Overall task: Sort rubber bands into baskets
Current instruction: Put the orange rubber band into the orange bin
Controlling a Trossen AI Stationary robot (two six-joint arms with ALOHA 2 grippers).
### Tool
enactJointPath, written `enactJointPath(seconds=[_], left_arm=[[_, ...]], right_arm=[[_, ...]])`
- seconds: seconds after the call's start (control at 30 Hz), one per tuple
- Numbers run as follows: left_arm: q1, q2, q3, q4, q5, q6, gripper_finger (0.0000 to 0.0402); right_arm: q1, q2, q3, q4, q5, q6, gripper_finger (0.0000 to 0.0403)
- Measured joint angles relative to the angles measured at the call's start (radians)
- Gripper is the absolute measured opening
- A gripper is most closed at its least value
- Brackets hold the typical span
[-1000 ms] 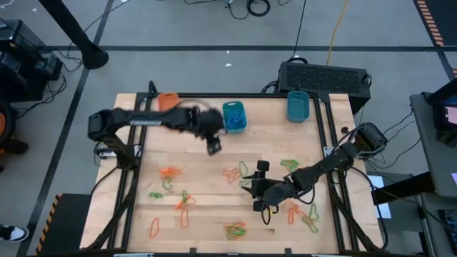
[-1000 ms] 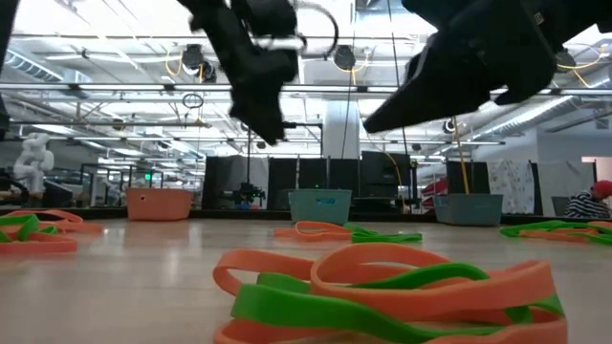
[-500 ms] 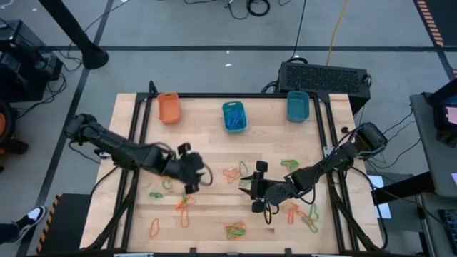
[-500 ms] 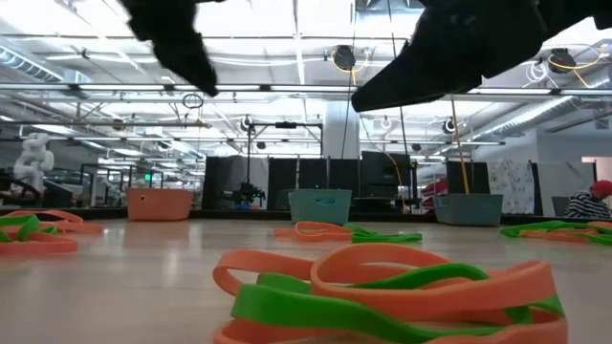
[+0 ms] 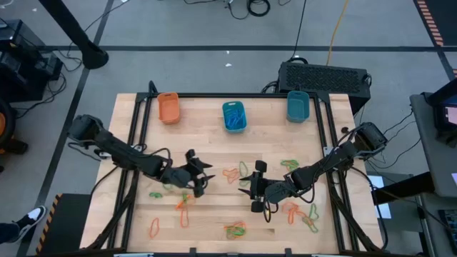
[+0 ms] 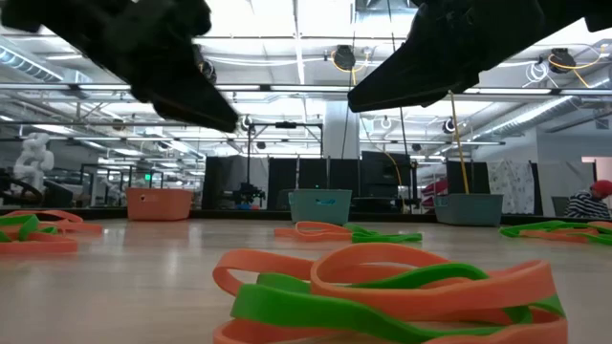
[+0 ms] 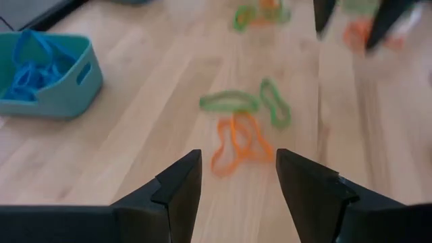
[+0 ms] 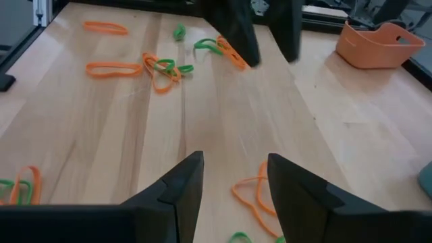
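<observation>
Orange and green rubber bands (image 5: pixel 230 173) lie scattered flat on the wooden table (image 5: pixel 214 143). At the far edge stand three baskets: an orange one (image 5: pixel 168 107), a teal one (image 5: pixel 234 116) with blue bands in it, and another teal one (image 5: pixel 298 106). My left gripper (image 5: pixel 202 176) hovers open left of the middle, with an orange band (image 7: pixel 236 145) and two green ones (image 7: pixel 229 101) on the table ahead of its fingers. My right gripper (image 5: pixel 246 187) hovers open facing it, above an orange band (image 8: pixel 253 196). Neither holds anything.
A black box (image 5: pixel 325 75) sits behind the table's far right corner. More bands lie near the front edge (image 5: pixel 235 230), at the left (image 5: pixel 153 228) and at the right (image 5: pixel 310 218). Bare wood stretches between the baskets and the bands. The two grippers face each other closely.
My left gripper has swung from beside the middle teal basket toward the table's near edge and a little left, sinking and tipping up toward level as it went. It stays open. It now hovers over the bands left of the middle. No band has moved.
</observation>
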Motion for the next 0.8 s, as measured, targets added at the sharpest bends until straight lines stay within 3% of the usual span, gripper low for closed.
enactJointPath(seconds=[0.3,0.57,0.8], left_arm=[[0.079,0.267,0.029,0.307,0.097,0.045,0.0199],[0.118,0.451,0.127,0.325,0.158,0.045,0.0199],[0.140,0.498,0.162,0.319,0.190,0.046,0.0199]], right_arm=[[0.000,0.001,0.000,-0.020,-0.001,0.011,0.0157],[0.001,0.001,0.000,-0.090,-0.001,0.044,0.0157],[0.001,0.001,0.000,-0.103,-0.001,0.054,0.0157]])
